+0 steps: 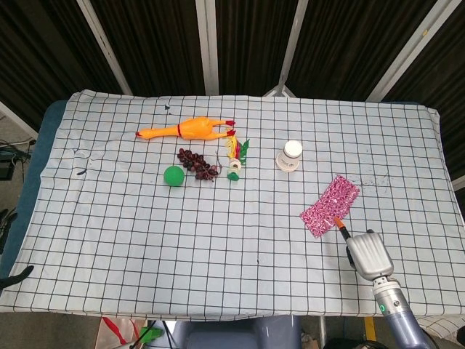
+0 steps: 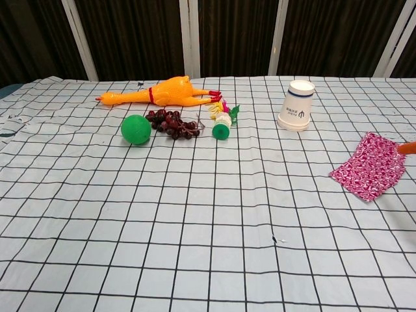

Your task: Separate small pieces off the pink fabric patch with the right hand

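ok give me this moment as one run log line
right hand: holds orange-tipped tool | tip at pink fabric patch near edge | patch whole | left hand: partly in view

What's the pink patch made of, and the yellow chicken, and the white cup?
The pink patch looks like thin printed cloth: it lies flat and limp, with a fine pink-and-white pattern. The yellow chicken seems to be soft rubber or vinyl, smooth and slightly shiny, like a squeaky toy. The white cup, standing upside down, looks like matte paper with a printed mark.
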Motion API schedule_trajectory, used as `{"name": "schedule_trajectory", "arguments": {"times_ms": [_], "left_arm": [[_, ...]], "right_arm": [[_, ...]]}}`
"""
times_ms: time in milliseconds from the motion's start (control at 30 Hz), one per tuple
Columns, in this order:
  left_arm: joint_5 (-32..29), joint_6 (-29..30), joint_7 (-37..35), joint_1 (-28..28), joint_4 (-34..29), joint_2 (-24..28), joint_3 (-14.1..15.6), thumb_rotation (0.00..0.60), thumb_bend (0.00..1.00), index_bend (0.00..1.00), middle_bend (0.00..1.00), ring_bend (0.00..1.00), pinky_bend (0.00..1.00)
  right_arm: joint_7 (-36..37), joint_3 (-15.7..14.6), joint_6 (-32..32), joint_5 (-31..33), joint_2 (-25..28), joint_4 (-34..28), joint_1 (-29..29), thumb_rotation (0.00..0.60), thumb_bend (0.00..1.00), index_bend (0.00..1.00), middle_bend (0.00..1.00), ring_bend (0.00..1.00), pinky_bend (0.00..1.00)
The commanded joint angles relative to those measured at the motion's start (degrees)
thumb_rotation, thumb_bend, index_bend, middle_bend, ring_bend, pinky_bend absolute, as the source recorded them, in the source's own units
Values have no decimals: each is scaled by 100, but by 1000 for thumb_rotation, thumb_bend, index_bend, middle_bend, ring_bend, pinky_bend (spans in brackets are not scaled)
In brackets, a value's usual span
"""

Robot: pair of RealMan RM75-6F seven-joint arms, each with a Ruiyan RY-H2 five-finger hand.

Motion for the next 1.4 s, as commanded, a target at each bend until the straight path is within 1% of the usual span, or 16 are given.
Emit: {"name": "schedule_trajectory", "arguments": {"times_ms": [33, 367, 600, 1067, 1400], "left_arm": [[-19, -17, 36, -11, 0, -14, -5, 600, 205, 108, 21, 53, 63], [-92, -32, 122, -26, -8, -43, -31, 600, 204, 108, 21, 53, 63], [-139, -38, 145, -34, -9, -51, -51, 600, 205, 108, 21, 53, 62], [-164, -43, 183, -37, -21, -57, -49, 600, 204, 108, 21, 53, 62], [-188, -72, 237, -52, -30, -70, -47, 600, 204, 108, 21, 53, 62]], "right_arm": [[-191, 26, -189, 171, -164, 58, 151, 600, 684, 133, 825, 811, 530], [-741, 109, -628, 715, -559, 187, 526, 600, 683, 132, 825, 811, 531], [-954, 155, -760, 1066, -775, 330, 713, 600, 684, 132, 825, 811, 530], [-1048, 59, -838, 1447, -918, 557, 861, 600, 683, 132, 825, 811, 530], [-1089, -61, -850, 1549, -960, 608, 945, 600, 684, 133, 825, 811, 530]]}}
